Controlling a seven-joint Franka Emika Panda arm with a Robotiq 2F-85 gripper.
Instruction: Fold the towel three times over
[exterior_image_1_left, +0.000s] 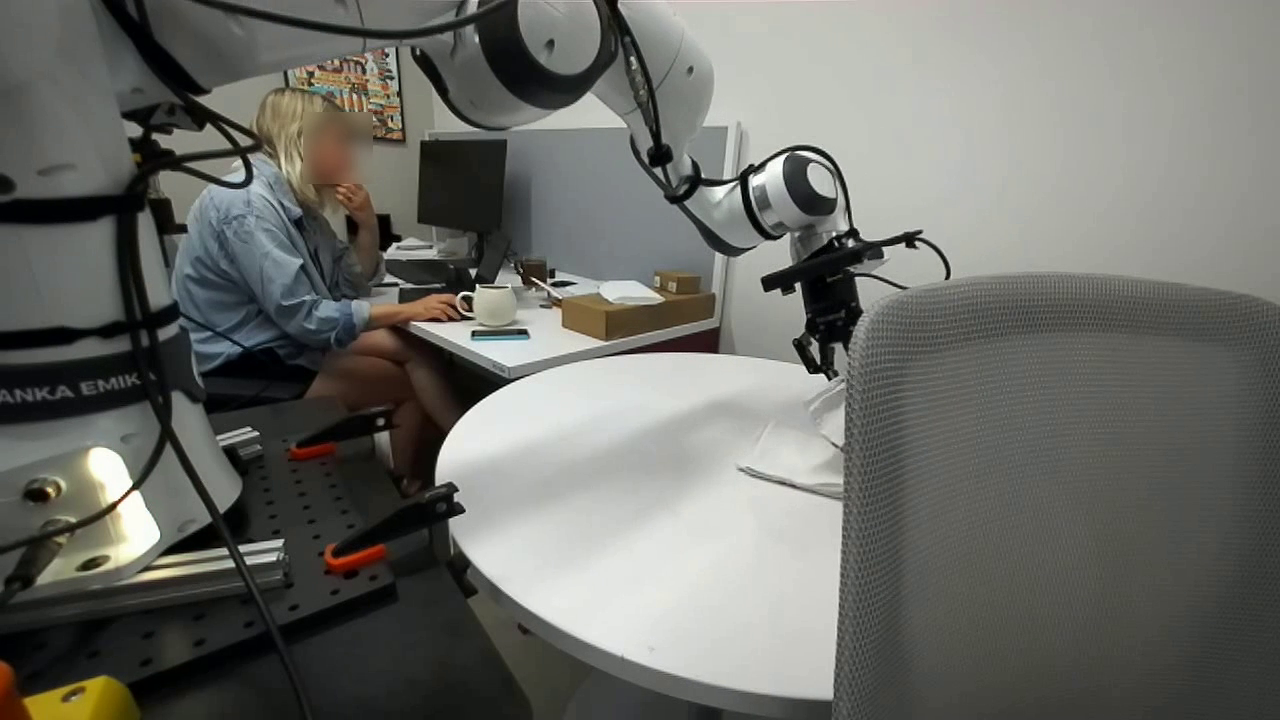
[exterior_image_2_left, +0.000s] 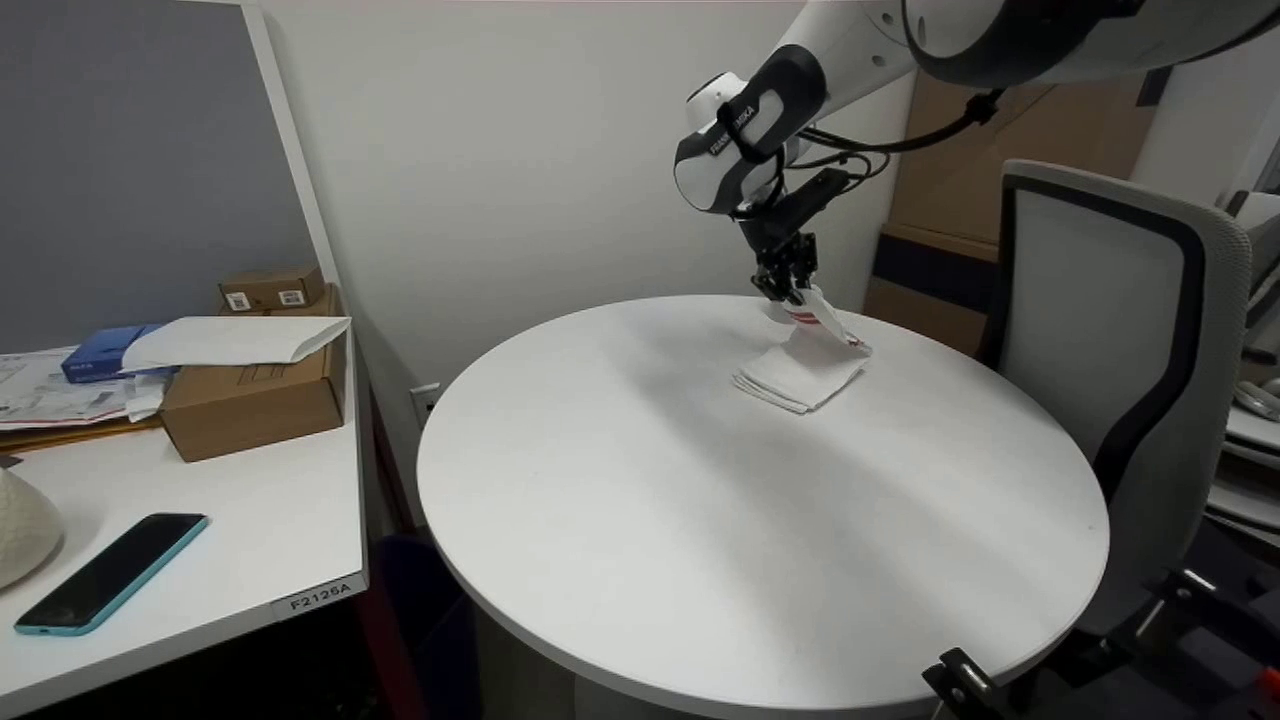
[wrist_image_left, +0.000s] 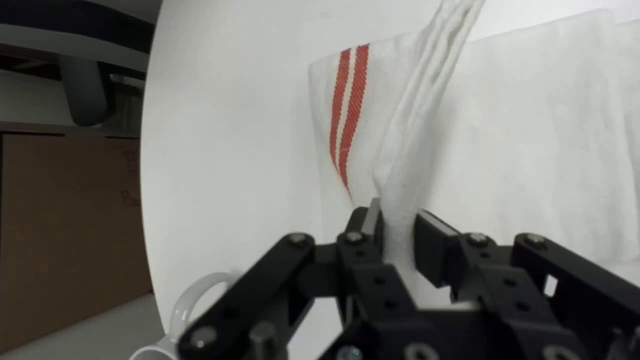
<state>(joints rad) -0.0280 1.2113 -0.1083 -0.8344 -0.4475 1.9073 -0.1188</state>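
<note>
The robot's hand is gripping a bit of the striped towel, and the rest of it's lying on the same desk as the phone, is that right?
Not quite: the rest of the striped towel lies on the round table, not on the desk with the phone, as both exterior views show. The robot's hand does grip a bit of it.

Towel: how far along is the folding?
Done: the towel shows stacked edges, so some folding looks finished; fold count unclear. In progress: the hand pinches a raised section above the table. Left: likely laying that section flat and releasing it.
</note>
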